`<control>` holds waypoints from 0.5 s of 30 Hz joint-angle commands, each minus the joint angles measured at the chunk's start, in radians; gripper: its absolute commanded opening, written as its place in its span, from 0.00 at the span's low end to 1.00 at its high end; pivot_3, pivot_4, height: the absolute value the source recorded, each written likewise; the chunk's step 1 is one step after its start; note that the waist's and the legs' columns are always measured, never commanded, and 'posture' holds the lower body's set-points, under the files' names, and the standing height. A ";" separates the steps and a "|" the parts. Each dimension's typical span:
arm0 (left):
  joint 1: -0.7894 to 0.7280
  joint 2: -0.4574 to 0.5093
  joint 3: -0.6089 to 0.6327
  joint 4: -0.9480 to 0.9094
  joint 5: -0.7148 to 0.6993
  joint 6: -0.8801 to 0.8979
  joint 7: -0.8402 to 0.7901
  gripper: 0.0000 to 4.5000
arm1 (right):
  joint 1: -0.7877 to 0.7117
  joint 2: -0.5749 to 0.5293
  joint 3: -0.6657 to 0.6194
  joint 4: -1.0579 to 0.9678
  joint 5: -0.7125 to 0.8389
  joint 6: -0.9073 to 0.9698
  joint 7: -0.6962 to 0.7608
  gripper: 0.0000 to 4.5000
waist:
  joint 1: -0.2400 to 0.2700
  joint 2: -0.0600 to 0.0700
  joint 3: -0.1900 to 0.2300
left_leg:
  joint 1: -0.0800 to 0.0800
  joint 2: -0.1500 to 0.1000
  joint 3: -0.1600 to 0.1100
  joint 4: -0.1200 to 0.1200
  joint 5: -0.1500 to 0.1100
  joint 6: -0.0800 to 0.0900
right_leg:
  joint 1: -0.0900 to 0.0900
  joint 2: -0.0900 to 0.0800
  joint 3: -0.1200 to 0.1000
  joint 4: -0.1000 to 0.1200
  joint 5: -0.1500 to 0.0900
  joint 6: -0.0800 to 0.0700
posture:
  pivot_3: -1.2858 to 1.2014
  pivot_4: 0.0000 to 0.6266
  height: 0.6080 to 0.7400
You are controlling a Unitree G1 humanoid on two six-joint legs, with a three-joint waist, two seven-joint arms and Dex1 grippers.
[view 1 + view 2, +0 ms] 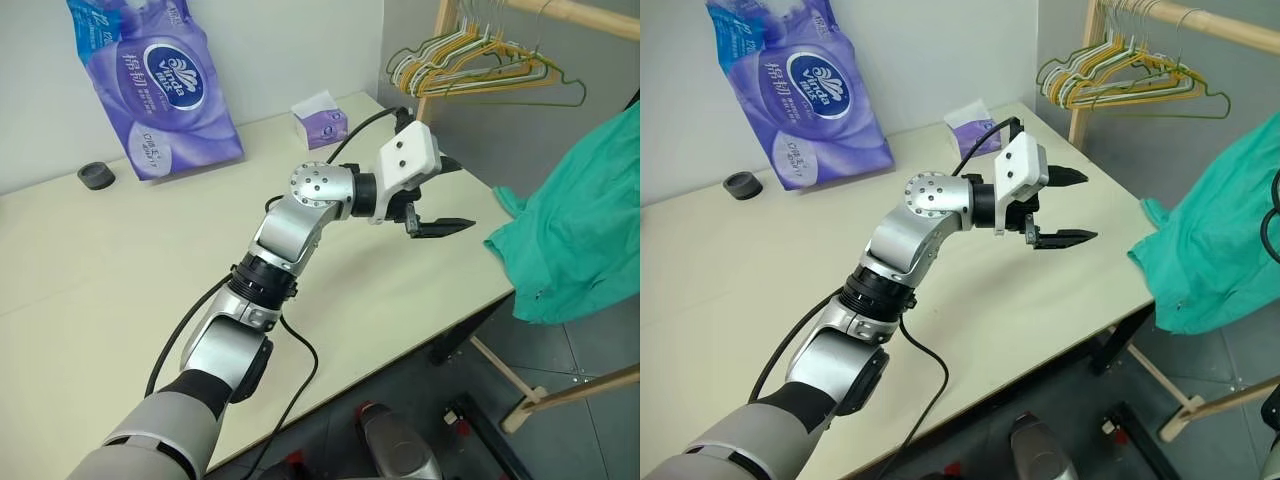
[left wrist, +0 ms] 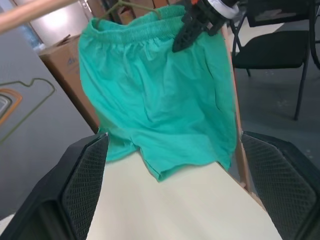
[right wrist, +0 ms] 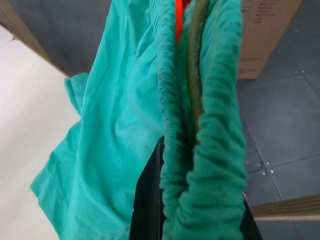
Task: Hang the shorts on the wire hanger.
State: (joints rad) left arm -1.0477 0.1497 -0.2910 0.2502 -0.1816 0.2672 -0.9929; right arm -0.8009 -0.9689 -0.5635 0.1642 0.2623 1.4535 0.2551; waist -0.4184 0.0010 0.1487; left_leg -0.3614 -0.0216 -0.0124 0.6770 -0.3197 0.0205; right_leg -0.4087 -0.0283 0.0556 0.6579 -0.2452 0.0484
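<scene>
The teal-green shorts (image 1: 570,240) hang in the air just past the table's right edge, one leg hem brushing the table corner. My right gripper (image 2: 186,31) is shut on their gathered waistband (image 3: 200,150), holding them up. The olive wire hanger (image 3: 195,75) runs inside the waistband, and its upper wire (image 2: 135,5) rises above the cloth. My left gripper (image 1: 462,195) hovers over the table (image 1: 120,280), pointing level toward the shorts, a short gap away. It is open, with nothing between its fingers (image 2: 90,175).
A bunch of yellow, green and white hangers (image 1: 480,65) hangs on a wooden rail at the back right. On the table stand a purple tissue pack (image 1: 160,80), a small tissue packet (image 1: 322,120) and a black cap (image 1: 96,175). A cardboard box (image 2: 65,60) and a black chair (image 2: 280,45) stand behind the shorts.
</scene>
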 commanded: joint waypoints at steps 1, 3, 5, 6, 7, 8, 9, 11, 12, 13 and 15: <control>-0.052 -0.019 0.021 -0.011 -0.015 -0.018 -0.002 0.99 | -0.117 -0.056 0.059 0.144 -0.032 -0.114 -0.011 0.00 | 0.000 0.000 0.003 | 0.000 -0.001 0.001 0.000 0.000 0.000 | 0.000 -0.001 0.001 0.000 0.000 0.001 | 0.33 0.25 1.00; -0.066 -0.026 0.031 -0.008 -0.032 -0.003 -0.010 0.99 | -0.170 -0.069 0.096 0.232 -0.044 -0.147 -0.009 0.00 | 0.000 0.000 0.004 | 0.001 -0.002 0.005 0.000 0.000 0.000 | 0.000 -0.002 0.004 0.000 0.000 0.003 | 0.34 0.26 1.00; -0.081 -0.029 0.037 -0.007 -0.047 0.007 -0.021 0.99 | -0.226 -0.078 0.129 0.319 -0.054 -0.171 -0.009 0.00 | -0.001 -0.001 0.006 | 0.001 -0.002 0.008 0.000 0.000 0.000 | 0.000 -0.003 0.006 0.000 0.001 0.005 | 0.34 0.26 1.00; -0.088 -0.029 0.038 -0.005 -0.050 0.008 -0.024 0.99 | -0.254 -0.081 0.139 0.362 -0.059 -0.178 -0.011 0.00 | 0.000 -0.002 0.007 | 0.002 -0.003 0.009 0.000 0.000 0.000 | 0.000 -0.003 0.008 -0.001 0.001 0.006 | 0.34 0.26 1.00; -0.093 -0.031 0.039 -0.004 -0.051 0.009 -0.025 0.99 | -0.276 -0.083 0.147 0.397 -0.063 -0.185 -0.014 0.00 | 0.000 -0.003 0.008 | 0.002 -0.003 0.011 0.000 0.000 0.000 | 0.000 -0.004 0.009 -0.001 0.001 0.007 | 0.34 0.26 1.00; -0.100 -0.032 0.040 0.000 -0.053 0.009 -0.026 0.99 | -0.293 -0.085 0.153 0.428 -0.067 -0.192 -0.017 0.00 | 0.000 -0.003 0.009 | 0.003 -0.003 0.012 0.000 0.000 0.000 | 0.000 -0.004 0.010 -0.001 0.001 0.007 | 0.34 0.26 1.00; -0.107 -0.035 0.041 0.004 -0.056 0.011 -0.027 0.99 | -0.306 -0.086 0.157 0.454 -0.068 -0.191 -0.018 0.00 | 0.000 -0.004 0.010 | 0.003 -0.003 0.013 0.000 0.000 0.000 | 0.000 -0.004 0.012 -0.001 0.001 0.008 | 0.34 0.26 1.00; -0.122 -0.040 0.043 0.014 -0.061 0.008 -0.033 0.99 | -0.315 -0.081 0.157 0.481 -0.065 -0.174 -0.025 0.00 | 0.001 -0.005 0.012 | 0.003 -0.003 0.014 0.000 0.000 0.000 | 0.000 -0.004 0.013 -0.002 0.002 0.009 | 0.34 0.27 1.00; -0.131 -0.044 0.045 0.021 -0.067 0.008 -0.039 0.99 | -0.314 -0.076 0.155 0.482 -0.062 -0.162 -0.026 0.00 | 0.001 -0.005 0.013 | 0.003 -0.003 0.015 0.000 0.000 0.000 | 0.000 -0.004 0.013 -0.002 0.002 0.009 | 0.34 0.27 1.00; -0.141 -0.048 0.048 0.030 -0.074 0.010 -0.044 0.99 | -0.311 -0.072 0.152 0.481 -0.060 -0.153 -0.027 0.00 | 0.002 -0.005 0.014 | 0.003 -0.003 0.015 0.000 0.000 0.000 | 0.000 -0.004 0.013 -0.002 0.002 0.009 | 0.34 0.26 1.00; -0.162 -0.056 0.054 0.050 -0.086 0.020 -0.053 0.99 | -0.307 -0.067 0.149 0.480 -0.058 -0.145 -0.028 0.00 | 0.002 -0.006 0.014 | 0.003 -0.004 0.016 0.000 0.000 0.000 | 0.000 -0.004 0.014 -0.002 0.002 0.010 | 0.34 0.26 1.00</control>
State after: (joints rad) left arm -1.1698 0.1063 -0.2688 0.2977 -0.2425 0.2824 -1.0369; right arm -1.0854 -1.0179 -0.3996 0.6710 0.2015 1.3062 0.2344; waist -0.4162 -0.0046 0.1628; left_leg -0.3584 -0.0253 0.0034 0.6771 -0.3200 0.0205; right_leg -0.4088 -0.0323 0.0700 0.6556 -0.2431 0.0585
